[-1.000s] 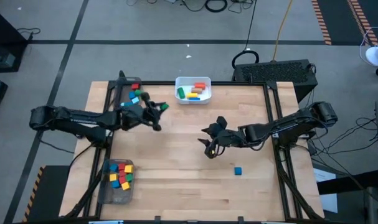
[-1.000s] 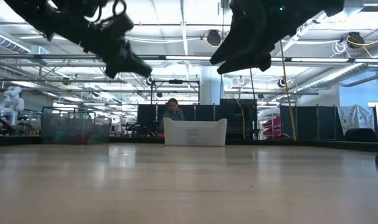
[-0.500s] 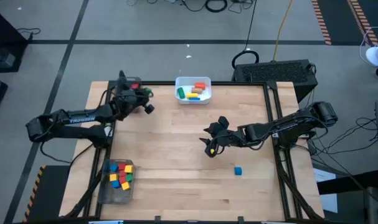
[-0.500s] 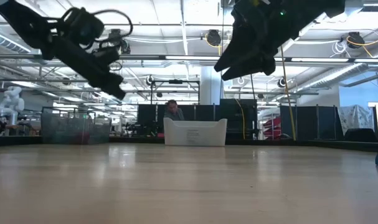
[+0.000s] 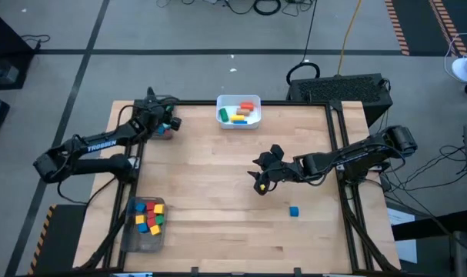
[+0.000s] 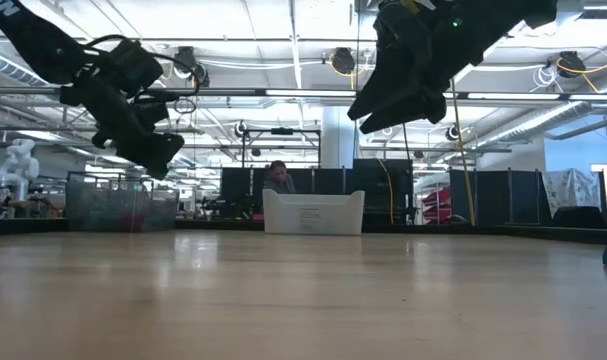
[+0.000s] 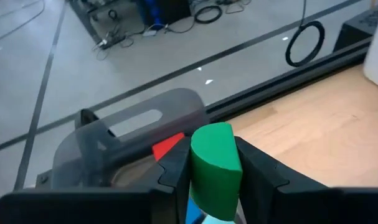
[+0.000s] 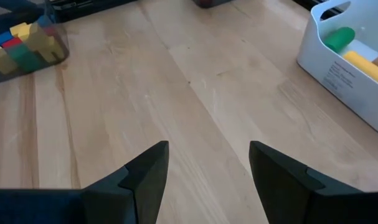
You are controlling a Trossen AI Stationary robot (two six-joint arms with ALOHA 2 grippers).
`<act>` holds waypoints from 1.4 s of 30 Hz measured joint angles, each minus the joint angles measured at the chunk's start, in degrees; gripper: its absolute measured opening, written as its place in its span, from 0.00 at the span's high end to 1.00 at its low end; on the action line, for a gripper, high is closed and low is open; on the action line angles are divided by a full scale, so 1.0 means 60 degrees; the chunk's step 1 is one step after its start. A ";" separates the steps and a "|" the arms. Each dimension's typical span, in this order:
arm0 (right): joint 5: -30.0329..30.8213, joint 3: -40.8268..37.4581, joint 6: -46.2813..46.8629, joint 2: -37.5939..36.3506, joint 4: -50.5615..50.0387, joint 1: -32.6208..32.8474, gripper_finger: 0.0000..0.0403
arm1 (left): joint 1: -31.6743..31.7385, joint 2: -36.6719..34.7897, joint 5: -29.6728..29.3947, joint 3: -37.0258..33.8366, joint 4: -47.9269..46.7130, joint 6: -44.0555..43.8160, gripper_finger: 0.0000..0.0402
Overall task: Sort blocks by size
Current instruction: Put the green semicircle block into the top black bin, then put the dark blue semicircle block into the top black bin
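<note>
- Looking straight down, the high view alone lays out the whole table: the left gripper reaches to the far left corner over a clear tray, the right gripper hangs over the middle, a lone blue block lies near it, a white bin of blocks sits at the far edge, and a second tray of small blocks sits at the near left.
- From table height, the low view shows both arms raised well clear of the wood, the left one angled down, the right one too, with a person seated behind the bin.
- Only the left wrist view reveals the grasp: a green cylinder is clamped between the dark fingers, above the tray holding a red block.
- Over bare wood, the right wrist view shows its fingers spread wide and holding nothing, with the bin and the small-block tray beyond.
</note>
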 joint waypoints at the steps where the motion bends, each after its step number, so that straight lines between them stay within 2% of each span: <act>1: 0.0000 -0.0003 0.0031 0.0000 -0.0038 0.0000 0.48 | 0.0066 0.0000 0.0011 0.0000 -0.0019 -0.0068 0.73; 9: -0.0055 -0.0004 0.0266 0.0000 -0.0229 0.0000 0.48 | 0.0389 0.0000 0.0062 0.0000 -0.0184 -0.0092 0.63; 14: -0.0152 -0.0004 0.0666 0.0000 -0.1490 0.0054 0.48 | 0.0402 0.0000 0.0357 0.0000 -0.0190 -0.0074 0.62; 16: -0.0578 -0.0007 0.0800 0.0000 -0.2359 0.0097 0.48 | 0.0401 0.0000 0.1067 0.0000 -0.0178 0.0209 0.62; 21: -0.2998 -0.0011 0.1319 0.0004 -0.3355 0.0219 0.48 | 0.0242 0.0000 0.3580 0.0000 -0.0029 0.1196 0.61; 27: -0.3351 -0.0011 0.1637 0.0004 -0.3857 0.1103 0.48 | -0.0241 0.0000 0.6211 0.0000 0.1027 0.1209 0.61; 30: -0.3348 -0.0011 0.2668 0.0004 -0.4463 0.1649 0.48 | -0.0600 0.0000 0.7262 0.0004 0.1565 0.1209 0.61; 32: -0.3363 -0.0011 0.3644 0.0004 -0.4935 0.2077 0.48 | -0.0888 0.0000 0.7601 0.0004 0.1852 0.1250 0.61; 39: -0.3387 -0.0011 0.8910 0.0004 -0.6035 0.3284 0.48 | -0.1884 0.0000 0.7680 0.0004 0.2664 0.1429 0.61; 42: -0.3389 -0.0011 1.0372 0.0004 -0.6215 0.3609 0.48 | -0.2158 0.0000 0.7665 0.0007 0.2899 0.1425 0.61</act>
